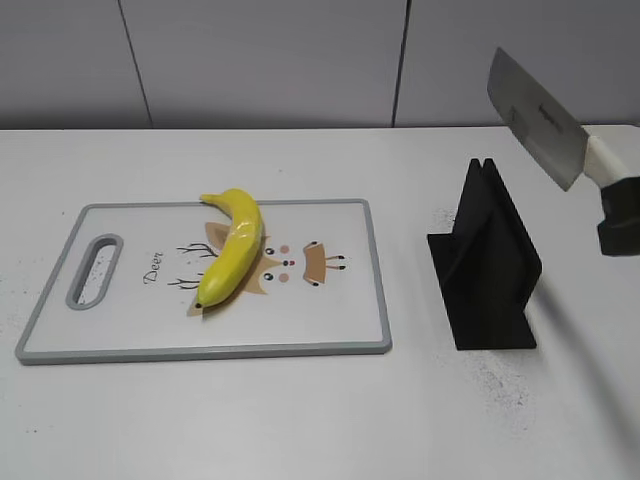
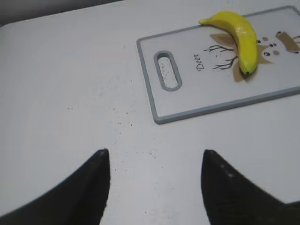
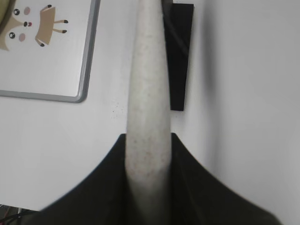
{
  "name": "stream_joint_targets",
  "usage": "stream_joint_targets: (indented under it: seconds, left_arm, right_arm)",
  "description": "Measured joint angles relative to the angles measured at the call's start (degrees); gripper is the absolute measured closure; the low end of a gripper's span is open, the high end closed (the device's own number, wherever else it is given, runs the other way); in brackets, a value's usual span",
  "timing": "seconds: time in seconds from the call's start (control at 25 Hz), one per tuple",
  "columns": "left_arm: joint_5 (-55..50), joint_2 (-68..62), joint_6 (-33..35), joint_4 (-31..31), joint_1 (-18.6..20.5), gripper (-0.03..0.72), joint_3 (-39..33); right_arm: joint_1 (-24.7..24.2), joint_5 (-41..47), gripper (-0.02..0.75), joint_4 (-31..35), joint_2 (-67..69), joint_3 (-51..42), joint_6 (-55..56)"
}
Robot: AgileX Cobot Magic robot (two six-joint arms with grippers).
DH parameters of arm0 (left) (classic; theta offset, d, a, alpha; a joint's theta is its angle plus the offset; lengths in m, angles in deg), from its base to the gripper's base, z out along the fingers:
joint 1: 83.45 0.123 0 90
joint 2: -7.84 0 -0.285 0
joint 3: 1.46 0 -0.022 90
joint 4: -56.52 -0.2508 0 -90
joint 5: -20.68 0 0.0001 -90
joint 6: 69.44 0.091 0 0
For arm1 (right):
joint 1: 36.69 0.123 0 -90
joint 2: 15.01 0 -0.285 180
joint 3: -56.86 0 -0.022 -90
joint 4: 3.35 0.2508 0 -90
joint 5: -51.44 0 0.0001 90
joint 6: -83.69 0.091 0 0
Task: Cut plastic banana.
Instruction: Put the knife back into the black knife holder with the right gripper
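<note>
The yellow plastic banana (image 1: 234,245) lies on the white cutting board (image 1: 120,330) with a deer print, dark tip toward the front; it also shows in the left wrist view (image 2: 241,37). My right gripper (image 1: 618,215) is shut on the pale handle (image 3: 147,108) of a cleaver (image 1: 535,115), held up in the air at the far right, above and right of the black knife stand (image 1: 490,265). My left gripper (image 2: 154,157) is open and empty over bare table, left of the board, out of the exterior view.
The black knife stand sits right of the board and shows under the handle in the right wrist view (image 3: 180,56). The board's grey rim (image 3: 84,70) has a handle slot (image 2: 168,70) at its left end. A wall runs behind the white table.
</note>
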Motion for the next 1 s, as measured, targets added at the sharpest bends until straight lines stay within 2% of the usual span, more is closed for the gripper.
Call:
stream_joint_targets:
  seconds: [0.24, 0.36, 0.64, 1.0]
  left_arm:
    - [3.19, 0.0, -2.64, -0.97, 0.0, 0.105, -1.15]
    - [3.22, 0.0, -4.26, -2.01, 0.0, 0.129, -1.15]
    - [3.33, 0.0, -4.9, -2.3, 0.0, 0.17, -1.19]
    - [3.33, 0.0, -4.96, -2.35, 0.0, 0.175, -1.21]
  right_arm:
    - [0.0, -0.43, 0.577, -0.05, -0.97, -3.3, 2.39]
    - [0.0, -2.03, 0.577, -0.05, -0.22, -3.54, 3.01]
    - [0.0, -5.87, 0.577, 0.39, 5.84, -3.54, 3.26]
    - [0.0, -8.62, 0.577, 0.39, 13.03, -3.54, 3.49]
